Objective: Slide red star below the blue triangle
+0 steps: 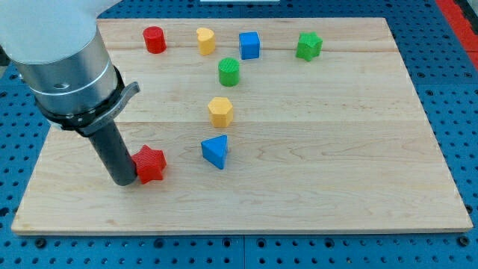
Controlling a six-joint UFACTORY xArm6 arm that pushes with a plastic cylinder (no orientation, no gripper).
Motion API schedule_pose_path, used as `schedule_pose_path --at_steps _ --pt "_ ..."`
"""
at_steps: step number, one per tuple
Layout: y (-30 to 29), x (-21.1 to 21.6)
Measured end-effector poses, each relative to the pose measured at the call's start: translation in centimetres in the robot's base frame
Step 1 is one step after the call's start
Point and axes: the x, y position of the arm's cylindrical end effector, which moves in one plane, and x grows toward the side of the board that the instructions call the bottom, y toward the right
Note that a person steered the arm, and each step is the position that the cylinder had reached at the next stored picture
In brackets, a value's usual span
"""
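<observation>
The red star (150, 164) lies on the wooden board at the lower left. The blue triangle (216, 151) sits to its right and slightly higher, about a block-width of bare board between them. My tip (123, 180) rests on the board directly against the red star's left side. The rod rises from there up to the grey arm body at the view's top left.
Along the view's top stand a red cylinder (154, 39), a yellow block (205, 40), a blue cube (249, 45) and a green star-like block (308, 45). A green cylinder (228, 72) and a yellow hexagon (220, 111) stand above the blue triangle. The board (336, 172) ends near the bottom.
</observation>
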Motion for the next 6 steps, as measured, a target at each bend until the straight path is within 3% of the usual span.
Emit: schedule_pose_path --at_steps 1,4,6 --pt "-3.5 -0.8" --pt "4.5 -2.7" --pt "7.9 0.2"
